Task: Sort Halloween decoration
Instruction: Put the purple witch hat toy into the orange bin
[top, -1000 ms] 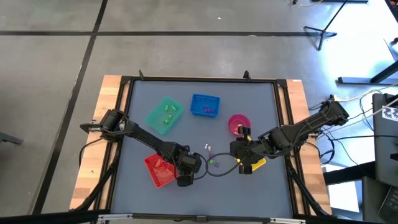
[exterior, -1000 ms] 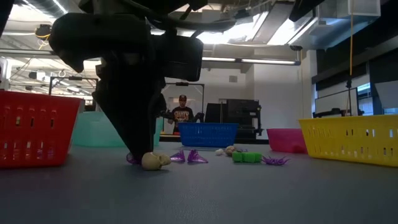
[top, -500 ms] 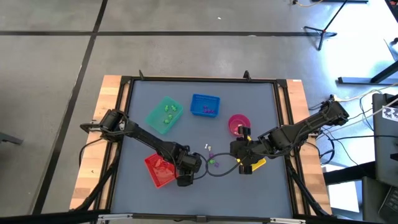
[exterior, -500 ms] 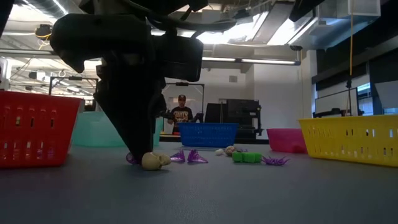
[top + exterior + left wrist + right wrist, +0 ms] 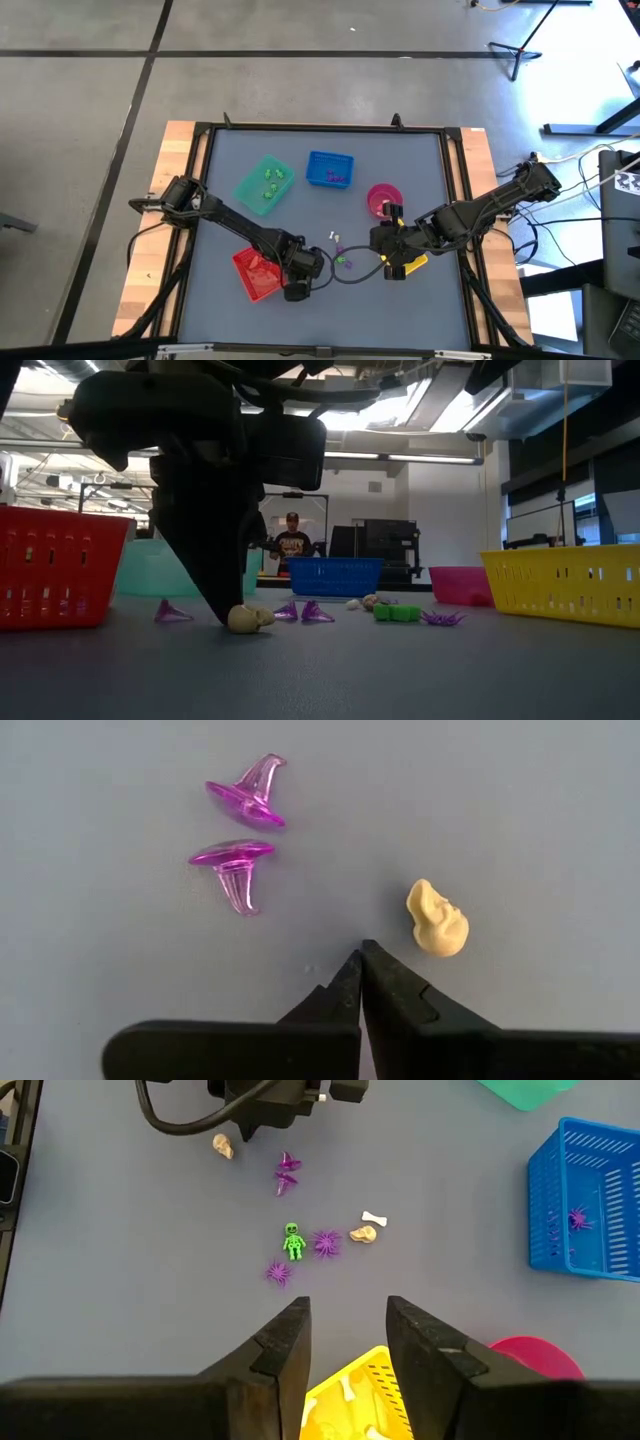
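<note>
My left gripper (image 5: 360, 956) is shut and points down at the table near the front edge (image 5: 298, 283), beside the red tray. A cream skull trinket (image 5: 437, 918) lies just off its tips, apart from them. Two purple witch hats (image 5: 240, 840) lie a little farther off, and a third hat (image 5: 172, 610) rests on the table on the gripper's other side. My right gripper (image 5: 345, 1330) is open and hovers above the yellow tray (image 5: 362, 1392). Ahead of it lie a green skeleton (image 5: 292, 1240), purple spiders (image 5: 326, 1242), another skull (image 5: 363, 1234) and a white bone (image 5: 374, 1218).
The red tray (image 5: 255, 272) sits by the left arm, with the green tray (image 5: 263, 184) and blue tray (image 5: 329, 168) toward the far side. The pink bowl (image 5: 384, 198) stands near the right arm. A black cable (image 5: 355, 275) loops in the air between the grippers.
In the low view, a purple hat that showed only as a sliver behind my left gripper's fingertips now lies clear of them, off to the side on the table. The left gripper's body has shifted slightly. The skull has stayed in place.
</note>
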